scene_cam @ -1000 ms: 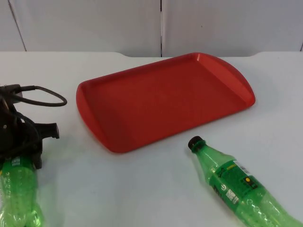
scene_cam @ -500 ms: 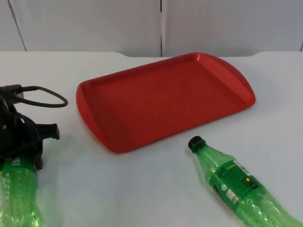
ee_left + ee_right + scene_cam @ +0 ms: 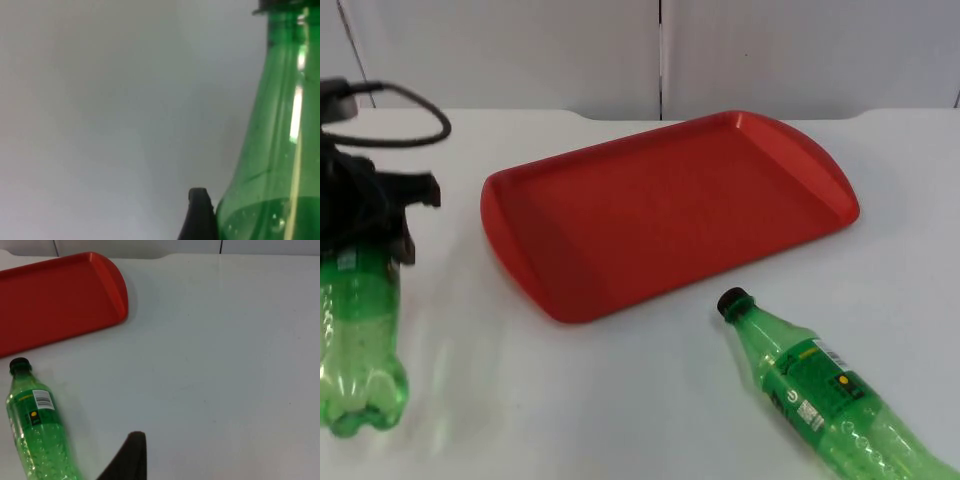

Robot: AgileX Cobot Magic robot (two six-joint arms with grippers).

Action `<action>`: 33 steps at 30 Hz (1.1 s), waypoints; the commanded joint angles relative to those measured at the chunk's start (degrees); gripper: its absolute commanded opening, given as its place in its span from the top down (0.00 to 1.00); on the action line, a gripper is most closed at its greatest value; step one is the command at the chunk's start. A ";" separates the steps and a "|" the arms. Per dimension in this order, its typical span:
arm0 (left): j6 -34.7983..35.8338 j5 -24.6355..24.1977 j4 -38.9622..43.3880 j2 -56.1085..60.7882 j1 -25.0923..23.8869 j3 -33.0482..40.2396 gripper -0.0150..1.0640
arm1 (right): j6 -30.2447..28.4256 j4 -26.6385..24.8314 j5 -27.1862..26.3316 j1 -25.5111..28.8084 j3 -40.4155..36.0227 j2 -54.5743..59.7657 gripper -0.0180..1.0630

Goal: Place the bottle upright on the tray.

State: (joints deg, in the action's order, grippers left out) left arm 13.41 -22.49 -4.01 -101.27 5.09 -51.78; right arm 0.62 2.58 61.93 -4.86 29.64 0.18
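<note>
Bottle's up now: left gripper (image 3: pixel 365 245), clenched on the green plastic soda bottle (image 3: pixel 358 345), just hoisted it, still on its side, so the red plastic tray (image 3: pixel 665 215) is next; right claw is empty, open or closed I can't tell

The red tray (image 3: pixel 660 210) lies mid-bench with its floor bare, open from above; its raised rim is the one edge to clear. White bench (image 3: pixel 620 400) lies free between the tray's near rim and the front edge. To the right, a green bottle (image 3: pixel 820 390) lies on its side near the tray's near corner, cap toward the tray, blocking that approach. At the left, the left end effector (image 3: pixel 365 215) holds a second bottle (image 3: pixel 358 345) on its side, apart from the tray's left rim.
</note>
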 commanded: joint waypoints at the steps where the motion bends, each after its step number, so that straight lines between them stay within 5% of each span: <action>1: -2.88 2.16 -2.97 3.16 0.33 -0.55 0.99 | -0.06 -0.20 -0.22 0.35 -0.04 -0.18 0.04; 8: -18.01 12.50 -14.13 10.75 0.70 -1.17 0.99 | -0.06 -0.20 -0.22 0.35 -0.04 -0.18 0.04; 17: -18.80 30.37 -13.35 16.45 5.48 -1.17 0.99 | -0.06 -0.20 -0.22 0.35 -0.04 -0.18 0.04; 22: -16.63 42.62 -2.95 16.58 9.11 -1.17 0.99 | -0.06 -0.20 -0.22 0.35 -0.04 -0.18 0.04; 26: -0.90 55.02 20.33 16.22 9.17 -1.17 0.99 | -0.06 -0.20 -0.22 0.35 -0.04 -0.18 0.04; 30: 10.73 63.82 32.91 14.54 6.89 -1.85 0.99 | -0.06 -0.20 -0.22 0.35 -0.04 -0.18 0.04; 33: 14.05 65.93 38.26 12.02 5.37 -3.83 0.99 | -0.06 -0.20 -0.22 0.35 -0.04 -0.18 0.04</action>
State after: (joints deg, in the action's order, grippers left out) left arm 24.53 40.93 30.19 -88.36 10.96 -54.73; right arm 0.62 2.58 61.93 -4.86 29.64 0.18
